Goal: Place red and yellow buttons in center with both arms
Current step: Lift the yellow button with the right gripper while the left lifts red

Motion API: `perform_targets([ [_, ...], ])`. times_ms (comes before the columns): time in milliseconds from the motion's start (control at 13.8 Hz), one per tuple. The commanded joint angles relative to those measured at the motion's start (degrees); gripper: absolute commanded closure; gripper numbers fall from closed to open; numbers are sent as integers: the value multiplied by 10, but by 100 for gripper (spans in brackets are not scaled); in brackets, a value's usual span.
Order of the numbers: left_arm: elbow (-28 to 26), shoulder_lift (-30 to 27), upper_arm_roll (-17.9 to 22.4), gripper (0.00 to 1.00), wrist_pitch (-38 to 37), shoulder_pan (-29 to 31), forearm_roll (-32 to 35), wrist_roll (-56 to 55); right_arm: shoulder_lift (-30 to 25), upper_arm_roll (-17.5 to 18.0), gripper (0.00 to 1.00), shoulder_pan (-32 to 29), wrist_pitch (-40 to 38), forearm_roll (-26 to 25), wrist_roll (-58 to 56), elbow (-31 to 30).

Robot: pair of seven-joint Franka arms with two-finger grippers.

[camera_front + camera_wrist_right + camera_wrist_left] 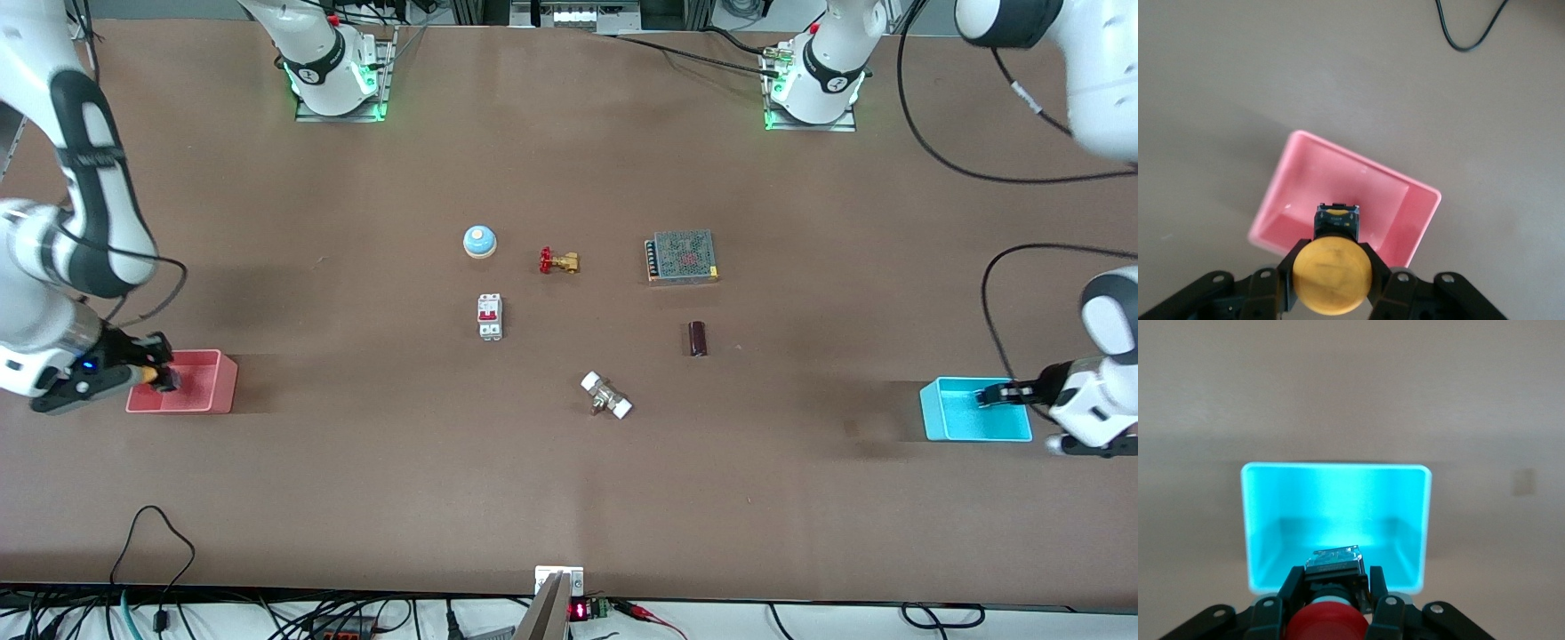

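Observation:
My right gripper (158, 377) is shut on the yellow button (1332, 276), holding it over the pink tray (213, 407) at the right arm's end of the table. My left gripper (994, 394) is shut on the red button (1325, 621), holding it over the cyan tray (951, 432) at the left arm's end. In the left wrist view the red cap sits between the black fingers (1289, 589), its black base pointing at the cyan tray (1261, 513). In the right wrist view the yellow cap fills the gap over the pink tray (1291, 173). The brown tabletop centre (569, 356) lies between the trays.
Around the table's middle are a blue dome bell (479, 241), a red-handled brass valve (558, 261), a white circuit breaker (490, 316), a metal power supply (682, 256), a dark cylinder (698, 338) and a white-ended fitting (606, 396). A black cable (1468, 33) lies near the pink tray.

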Motion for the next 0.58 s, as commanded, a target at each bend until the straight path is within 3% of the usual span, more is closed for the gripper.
perform_targets([
  [0, -65, -71, 7, 79, -34, -28, 2, -2, -73, 36, 68, 11, -99, -2, 83, -3],
  [218, -176, -126, 1, 79, -29, -72, -5, -63, -77, 60, 68, 71, -109, -4, 212, -19],
  [363, -215, -147, -2, 79, -25, -107, -6, -102, -54, 60, 68, 117, -56, -7, 291, -48],
  [508, -258, -155, -28, 79, 24, -112, -8, -126, -41, 59, 68, 147, 24, -7, 331, -94],
])
